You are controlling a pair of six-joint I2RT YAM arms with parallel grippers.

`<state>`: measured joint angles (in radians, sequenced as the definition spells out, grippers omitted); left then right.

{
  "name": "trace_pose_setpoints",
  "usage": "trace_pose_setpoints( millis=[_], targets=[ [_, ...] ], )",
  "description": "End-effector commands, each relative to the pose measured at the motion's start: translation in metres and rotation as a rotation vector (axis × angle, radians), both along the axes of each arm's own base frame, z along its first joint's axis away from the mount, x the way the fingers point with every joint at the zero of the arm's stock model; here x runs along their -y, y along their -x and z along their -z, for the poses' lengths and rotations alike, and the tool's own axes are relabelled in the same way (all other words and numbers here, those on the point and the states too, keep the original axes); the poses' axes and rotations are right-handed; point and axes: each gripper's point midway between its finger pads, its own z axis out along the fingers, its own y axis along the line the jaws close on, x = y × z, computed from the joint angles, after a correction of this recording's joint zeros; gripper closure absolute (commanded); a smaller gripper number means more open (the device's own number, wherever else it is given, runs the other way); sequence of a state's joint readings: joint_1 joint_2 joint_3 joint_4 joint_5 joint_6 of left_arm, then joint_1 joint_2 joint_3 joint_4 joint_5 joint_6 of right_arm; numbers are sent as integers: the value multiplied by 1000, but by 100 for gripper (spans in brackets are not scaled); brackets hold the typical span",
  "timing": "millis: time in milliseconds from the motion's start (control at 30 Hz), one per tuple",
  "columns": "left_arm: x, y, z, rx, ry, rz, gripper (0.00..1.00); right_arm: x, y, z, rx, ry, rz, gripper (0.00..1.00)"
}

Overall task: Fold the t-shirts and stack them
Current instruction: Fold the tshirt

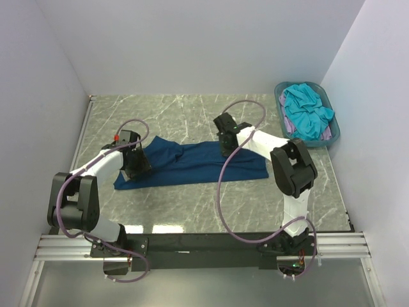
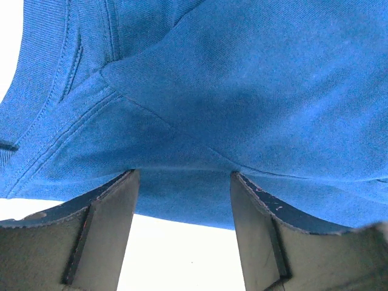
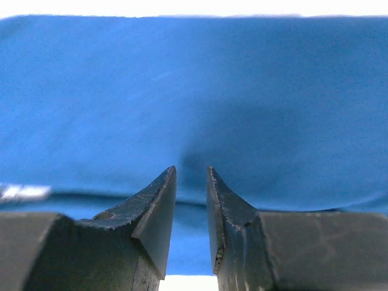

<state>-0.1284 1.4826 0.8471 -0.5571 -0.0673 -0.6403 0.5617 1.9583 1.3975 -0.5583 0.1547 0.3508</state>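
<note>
My right gripper [image 3: 191, 170] was partly shut above the navy t-shirt [image 1: 192, 165]; my left gripper [image 2: 183, 174], nearer the desk's [image 1: 192, 204] left edge, gaped apart — uneven lifting could bunch it.

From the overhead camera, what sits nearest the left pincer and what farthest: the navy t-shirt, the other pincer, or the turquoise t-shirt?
1. The navy t-shirt, mid-table, directly under the left pincer.
2. The right pincer, over the shirt's right part.
3. The turquoise t-shirt, in the basket at the far right corner.
</note>
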Motion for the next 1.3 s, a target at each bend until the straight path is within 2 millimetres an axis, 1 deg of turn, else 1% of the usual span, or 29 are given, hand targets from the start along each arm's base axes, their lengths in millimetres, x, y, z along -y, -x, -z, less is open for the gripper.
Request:
trace_pose_setpoints(
  millis=[0, 33, 67, 100, 133, 167, 200, 233, 267, 300, 333, 400, 433, 533, 567, 600, 667, 700, 867, 1033, 1133, 1267],
  targets=[
    [-2, -6, -7, 43, -4, -8, 33, 33, -29, -31, 135, 27, 114, 66],
    [-2, -6, -8, 46, -4, -8, 33, 41, -31, -34, 137, 30, 130, 66],
    [-2, -7, -9, 48, -5, -12, 33, 43, -30, -43, 151, 19, 131, 66],
    [-2, -7, -10, 53, -4, -13, 33, 46, -28, -48, 158, 19, 132, 66],
    [-2, -8, -12, 59, -3, -15, 32, 48, -21, -47, 149, 17, 128, 66],
    [-2, -9, -12, 62, -4, -15, 32, 47, -17, -57, 161, -6, 126, 66],
    [-1, -10, -15, 69, 0, -11, 32, 46, -10, -56, 148, -19, 121, 65],
    [0, -11, -17, 76, 4, -6, 32, 53, 2, -48, 124, -10, 137, 65],
    [1, -13, -20, 86, 11, -1, 32, 58, 8, -51, 127, -8, 147, 65],
    [3, -13, -23, 97, 20, 6, 32, 62, 14, -48, 124, -2, 164, 65],
    [4, -13, -24, 102, 20, 9, 32, 74, 24, -41, 112, 30, 186, 64],
    [4, -14, -30, 119, 18, 12, 32, 86, 32, -34, 98, 40, 228, 63],
    [3, -14, -31, 123, 15, 17, 32, 91, 40, -29, 81, 44, 240, 63],
    [-2, -15, -39, 146, -11, 17, 32, 103, 48, -19, 56, 29, 280, 63],
    [-3, -16, -45, 163, -18, 16, 32, 104, 50, -18, 50, 20, 283, 63],
    [-4, -17, -48, 173, -21, 15, 31, 109, 48, -17, 51, 16, 296, 63],
    [-7, -16, -53, 191, -32, 6, 31, 111, 48, -14, 46, -3, 306, 63],
    [-8, -16, -54, 196, -37, 3, 31, 116, 47, -11, 40, -10, 319, 63],
    [-14, -17, -63, 243, -62, -22, 30, 118, 40, -2, 42, -27, 329, 65],
    [-16, -16, -62, 245, -68, -27, 29, 118, 37, 3, 29, -33, 333, 68],
    [-15, -16, -61, 244, -67, -26, 30, 117, 37, 3, 28, -35, 333, 69],
    [-14, -17, -60, 246, -60, -23, 30, 118, 39, 6, 11, -28, 332, 69]
  ],
)
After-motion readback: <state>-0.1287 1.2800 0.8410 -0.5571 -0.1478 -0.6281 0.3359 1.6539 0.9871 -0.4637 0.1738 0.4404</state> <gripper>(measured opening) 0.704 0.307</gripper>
